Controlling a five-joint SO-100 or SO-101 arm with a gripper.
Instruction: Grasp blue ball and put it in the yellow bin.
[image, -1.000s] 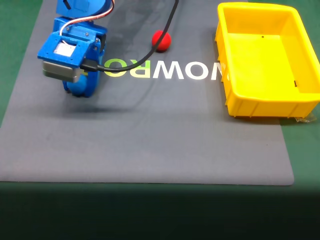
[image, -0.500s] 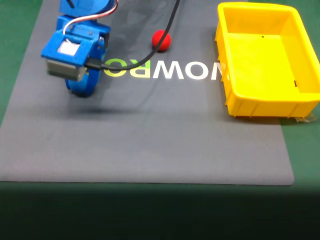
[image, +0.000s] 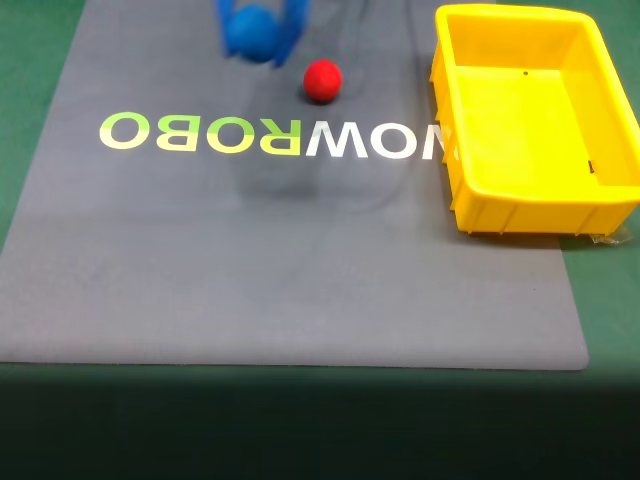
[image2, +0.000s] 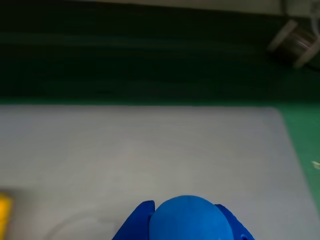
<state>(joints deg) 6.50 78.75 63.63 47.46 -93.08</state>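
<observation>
Blue end effector (image: 262, 35) fingers clamp the blue ball (image2: 191, 220).

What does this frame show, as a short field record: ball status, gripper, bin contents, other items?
blue ball: held between the gripper fingers, lifted off the mat, blurred in the fixed view; also seen in the wrist view
gripper: shut on the blue ball, near the top edge of the fixed view
yellow bin: at right, nothing in it
red ball: on the grey mat, right of the gripper
task stage: ball grasped, not yet in bin
</observation>
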